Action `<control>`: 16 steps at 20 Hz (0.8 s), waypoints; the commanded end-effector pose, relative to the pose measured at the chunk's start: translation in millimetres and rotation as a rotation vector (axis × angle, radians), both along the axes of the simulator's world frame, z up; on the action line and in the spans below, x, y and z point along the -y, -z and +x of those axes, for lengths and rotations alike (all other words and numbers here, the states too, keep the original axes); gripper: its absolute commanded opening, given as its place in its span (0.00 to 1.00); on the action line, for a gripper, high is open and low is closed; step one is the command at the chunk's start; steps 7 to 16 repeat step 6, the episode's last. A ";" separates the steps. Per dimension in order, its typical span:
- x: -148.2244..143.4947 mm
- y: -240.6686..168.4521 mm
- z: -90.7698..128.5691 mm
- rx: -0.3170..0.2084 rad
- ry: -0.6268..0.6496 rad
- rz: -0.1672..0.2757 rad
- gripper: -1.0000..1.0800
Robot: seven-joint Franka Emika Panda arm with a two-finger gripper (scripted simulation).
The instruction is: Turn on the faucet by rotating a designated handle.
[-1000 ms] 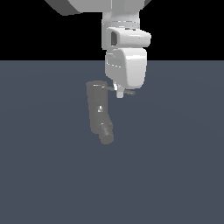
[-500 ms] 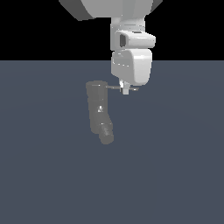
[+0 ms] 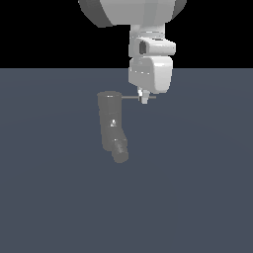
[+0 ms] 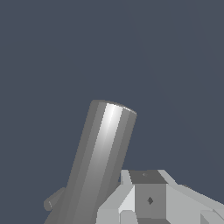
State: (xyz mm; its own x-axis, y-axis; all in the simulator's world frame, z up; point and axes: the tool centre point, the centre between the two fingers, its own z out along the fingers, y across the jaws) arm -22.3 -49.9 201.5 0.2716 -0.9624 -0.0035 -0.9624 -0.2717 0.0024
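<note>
The faucet (image 3: 109, 121) is a dark grey upright cylinder with a short angled spout stub (image 3: 119, 151) at its lower end. Its handle (image 3: 129, 97), a thin light-grey rod, sticks out from the top toward the exterior view's right. My gripper (image 3: 144, 98) hangs straight down from the white arm, and its narrow fingertips overlap the outer part of the rod. The fingers look shut together, and I cannot tell whether they touch the rod. In the wrist view the faucet (image 4: 98, 162) is a shiny cylinder close beside my gripper (image 4: 148, 194); the handle is hidden there.
A flat, dark blue-grey floor (image 3: 197, 188) surrounds the faucet on all sides. The bulky white wrist and arm (image 3: 150, 69) stand directly above the handle.
My gripper has shifted toward the exterior view's right, from beside the faucet's top out along the handle, which now shows on both sides of the fingertips. The faucet body has not moved.
</note>
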 end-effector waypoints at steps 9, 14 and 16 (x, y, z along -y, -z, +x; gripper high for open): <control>29.0 -0.3 19.0 0.003 0.032 -0.003 0.00; 29.0 -0.3 19.0 0.003 0.032 -0.003 0.00; 29.0 -0.3 19.0 0.003 0.032 -0.003 0.00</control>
